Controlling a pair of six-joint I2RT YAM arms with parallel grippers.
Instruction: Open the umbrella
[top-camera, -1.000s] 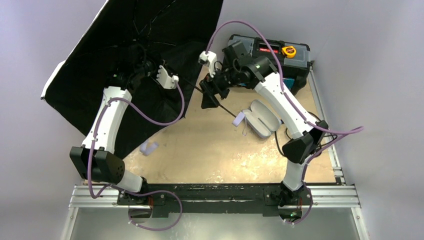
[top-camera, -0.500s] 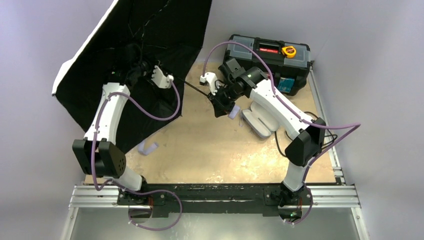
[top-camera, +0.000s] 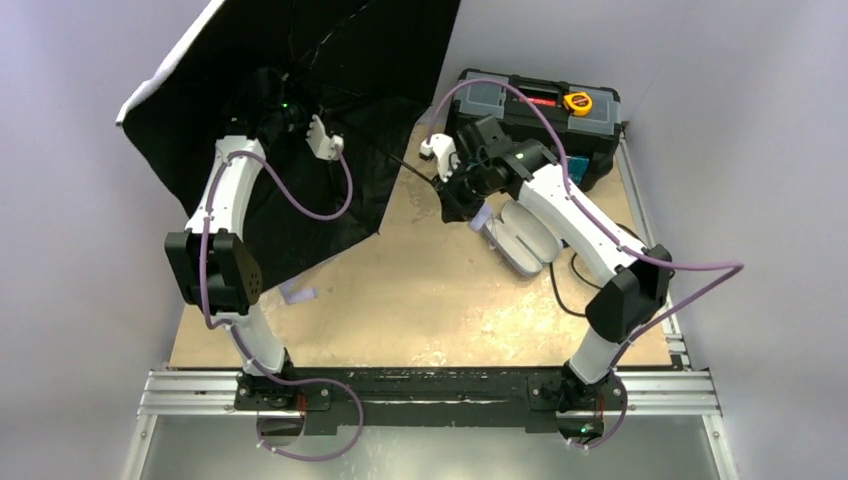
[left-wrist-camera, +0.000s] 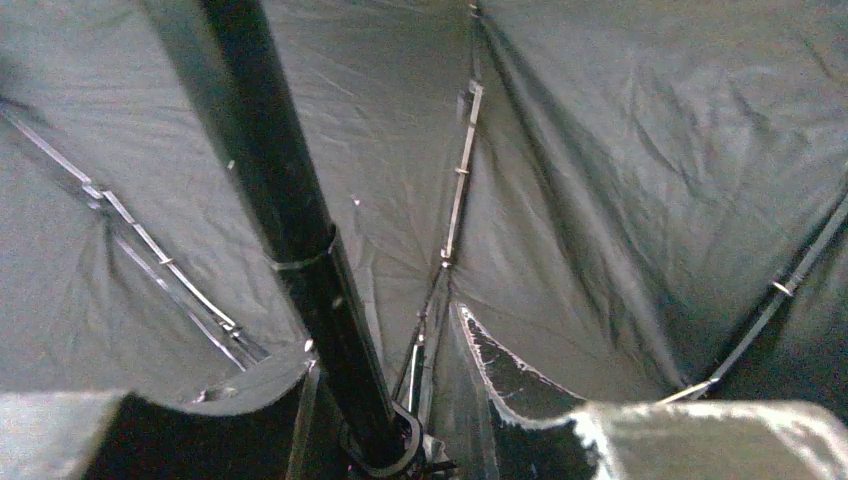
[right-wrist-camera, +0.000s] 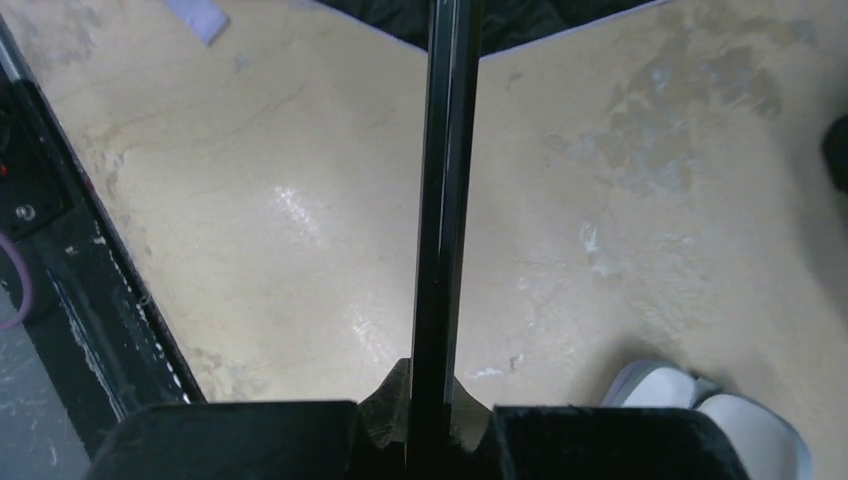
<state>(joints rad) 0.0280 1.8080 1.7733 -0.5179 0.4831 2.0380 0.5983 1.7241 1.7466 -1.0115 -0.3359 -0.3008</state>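
The umbrella (top-camera: 300, 60) is spread at the far left, its black inner face (left-wrist-camera: 600, 180) towards me and a pale edge along its rim. Its thin dark shaft (top-camera: 400, 165) runs right to the small lavender knob handle (top-camera: 482, 215). My right gripper (top-camera: 462, 192) is shut on the shaft (right-wrist-camera: 440, 200) just short of the handle, the jaws (right-wrist-camera: 437, 410) pinching it. Inside the canopy, my left gripper (top-camera: 272, 105) stands open; its fingers (left-wrist-camera: 150, 425) flank the thick part of the shaft (left-wrist-camera: 290, 220) near the runner ring without pressing it.
A pale lavender oval case (top-camera: 525, 235) lies right under the right gripper, and its end shows in the right wrist view (right-wrist-camera: 720, 420). A black and grey toolbox (top-camera: 540, 110) stands at the back right. A small lavender strip (top-camera: 298, 293) lies on the tan board.
The right gripper went from open to shut on the shaft and shifted right towards the case. The left gripper's jaws widened off the shaft. The canopy swung and its left edge moved.
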